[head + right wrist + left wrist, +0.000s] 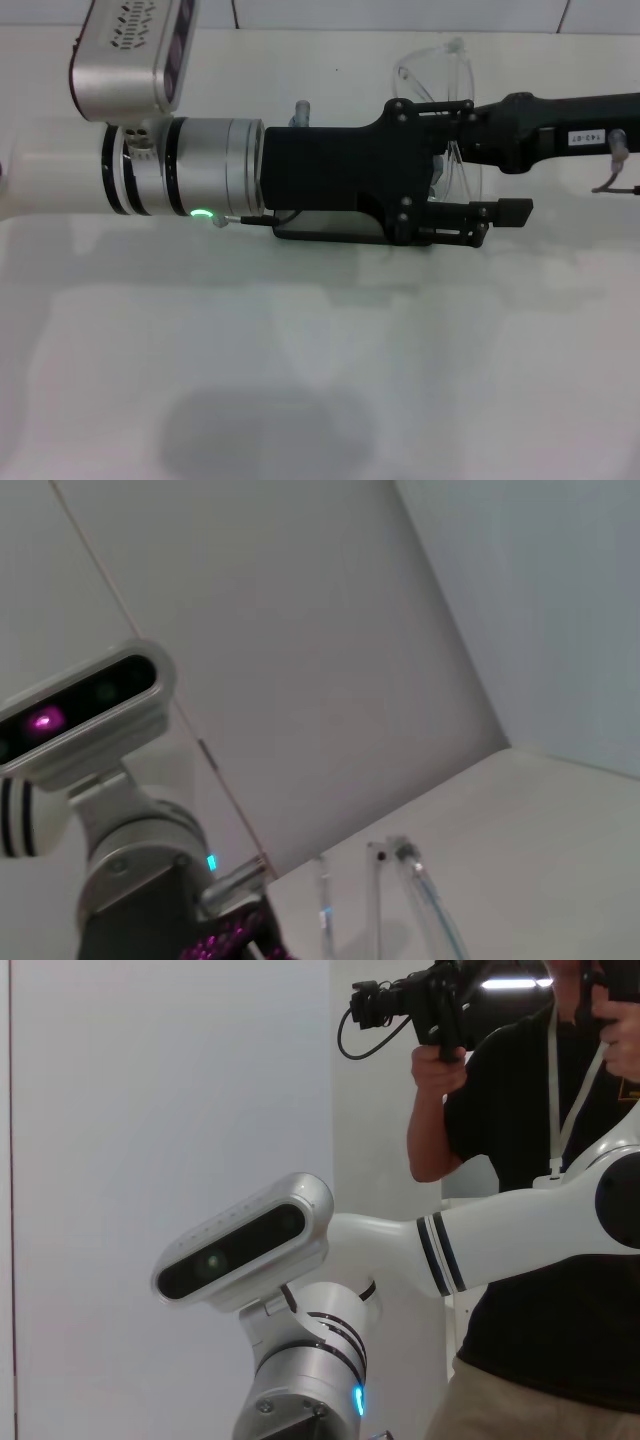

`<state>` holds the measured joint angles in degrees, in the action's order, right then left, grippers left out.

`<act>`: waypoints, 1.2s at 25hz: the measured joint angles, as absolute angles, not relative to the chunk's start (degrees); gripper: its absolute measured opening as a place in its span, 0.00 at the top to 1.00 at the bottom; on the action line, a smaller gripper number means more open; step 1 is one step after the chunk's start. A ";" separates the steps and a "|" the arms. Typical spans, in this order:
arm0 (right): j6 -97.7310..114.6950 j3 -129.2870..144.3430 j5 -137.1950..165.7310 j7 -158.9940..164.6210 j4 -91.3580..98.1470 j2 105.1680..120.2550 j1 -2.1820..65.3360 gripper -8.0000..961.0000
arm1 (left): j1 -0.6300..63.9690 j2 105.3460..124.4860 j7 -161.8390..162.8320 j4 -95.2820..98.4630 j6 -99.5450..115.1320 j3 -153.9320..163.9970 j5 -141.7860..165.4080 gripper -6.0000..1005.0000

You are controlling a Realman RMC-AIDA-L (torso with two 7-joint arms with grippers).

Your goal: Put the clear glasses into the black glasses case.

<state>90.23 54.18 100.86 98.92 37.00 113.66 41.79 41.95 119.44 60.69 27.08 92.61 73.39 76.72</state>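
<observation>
The clear glasses [436, 68] are held up above the far middle-right of the white table [320, 350], their lens curving down toward the grippers. In the right wrist view their thin clear arms [410, 885] show low in the picture. My left gripper [494, 158] reaches in from the left, open wide, with one finger on each side of the glasses' near end. My right gripper [470, 132] comes in from the right and meets the glasses between those fingers; its fingers are hidden. A thin black edge [330, 236] under the left gripper's body looks like the black glasses case, mostly hidden.
The left arm's silver wrist and camera housing [135, 60] fill the upper left. In the left wrist view a person [540, 1210] with a camera stands behind the right arm [520, 1230]. A white wall [300, 12] runs along the table's back.
</observation>
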 joint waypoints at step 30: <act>89.98 53.92 103.50 93.30 39.76 111.53 37.92 0.84 | 39.81 118.77 60.81 27.31 93.86 72.10 74.46 0.26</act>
